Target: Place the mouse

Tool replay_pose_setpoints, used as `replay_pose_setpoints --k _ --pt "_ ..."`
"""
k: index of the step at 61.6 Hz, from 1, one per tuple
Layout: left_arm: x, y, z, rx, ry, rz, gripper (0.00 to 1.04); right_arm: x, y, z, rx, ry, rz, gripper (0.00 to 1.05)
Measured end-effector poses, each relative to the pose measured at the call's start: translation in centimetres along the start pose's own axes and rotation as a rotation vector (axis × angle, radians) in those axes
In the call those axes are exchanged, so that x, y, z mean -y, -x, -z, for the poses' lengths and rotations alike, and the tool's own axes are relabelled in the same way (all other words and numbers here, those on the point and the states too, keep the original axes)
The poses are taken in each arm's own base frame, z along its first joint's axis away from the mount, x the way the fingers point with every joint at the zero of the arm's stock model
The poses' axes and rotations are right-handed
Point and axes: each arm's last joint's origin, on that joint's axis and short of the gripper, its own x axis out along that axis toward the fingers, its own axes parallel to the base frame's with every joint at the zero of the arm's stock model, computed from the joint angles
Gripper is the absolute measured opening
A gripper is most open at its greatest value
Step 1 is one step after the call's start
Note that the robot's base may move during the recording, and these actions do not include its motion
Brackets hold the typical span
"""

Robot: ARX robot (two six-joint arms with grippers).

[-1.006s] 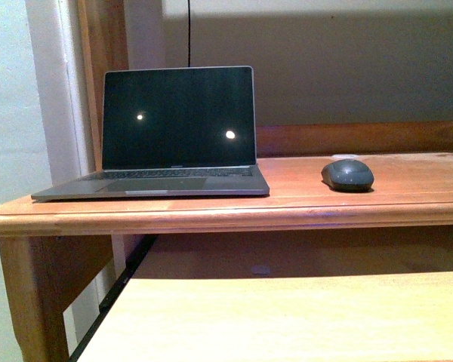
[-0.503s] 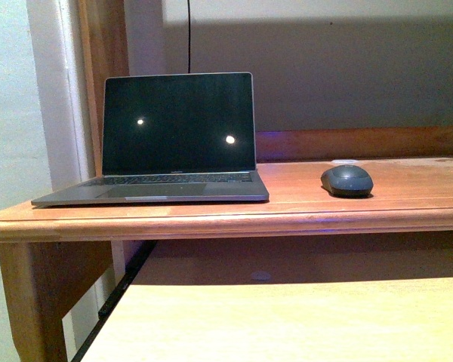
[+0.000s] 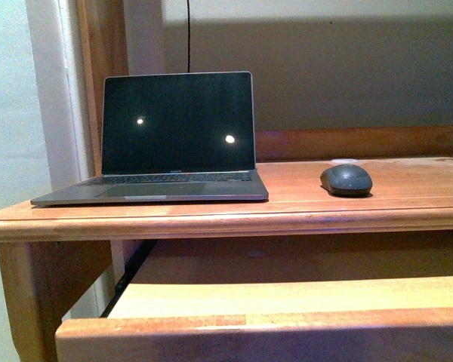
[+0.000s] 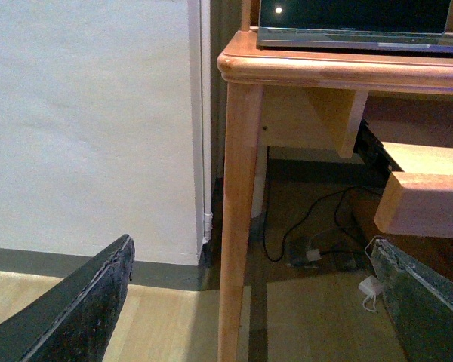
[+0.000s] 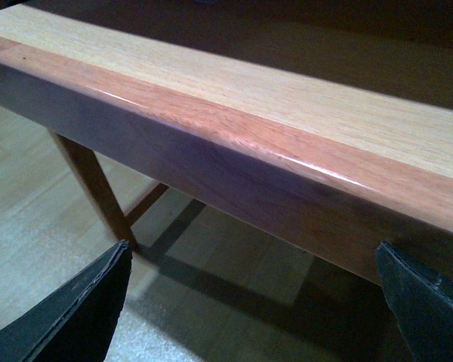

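Observation:
The mouse (image 3: 346, 180), dark grey and rounded, lies on the wooden desk top (image 3: 302, 197) to the right of an open laptop (image 3: 166, 139). Neither arm shows in the front view. My left gripper (image 4: 253, 302) is open and empty, low beside the desk's left leg (image 4: 238, 226), with the floor between its fingers. My right gripper (image 5: 253, 302) is open and empty too, just below the front edge of the pulled-out wooden tray (image 5: 234, 128). Neither wrist view shows the mouse.
A sliding tray (image 3: 272, 328) sticks out under the desk top, its front rail across the bottom of the front view. Cables and a white adapter (image 4: 370, 288) lie on the floor under the desk. A white wall (image 4: 83, 121) stands left of the desk.
The tray has slid partly in, and its front rail now shows across the bottom of the front view. Mouse and laptop have stayed where they were on the desk.

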Motion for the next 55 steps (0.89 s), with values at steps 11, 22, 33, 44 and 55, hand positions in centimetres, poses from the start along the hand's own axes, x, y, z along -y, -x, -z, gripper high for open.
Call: replay_pose_setpoints --k 11,22,33,44,55 --pt "0.0 0.0 0.0 0.000 0.000 0.000 0.97 -0.8 -5.5 -2.0 0.001 -0.006 0.047 0.97" --pt "0.0 0.0 0.0 0.000 0.000 0.000 0.97 -1.6 -9.5 -3.0 -0.005 -0.020 0.107 0.97" --pt "0.0 0.0 0.0 0.000 0.000 0.000 0.97 -2.2 -11.8 -3.1 -0.009 -0.058 0.171 0.97" --pt "0.0 0.0 0.0 0.000 0.000 0.000 0.97 -2.6 -12.2 -2.8 0.001 -0.100 0.180 0.97" --pt "0.0 0.0 0.0 0.000 0.000 -0.001 0.97 -1.1 -9.0 -3.9 0.072 -0.165 0.219 0.97"
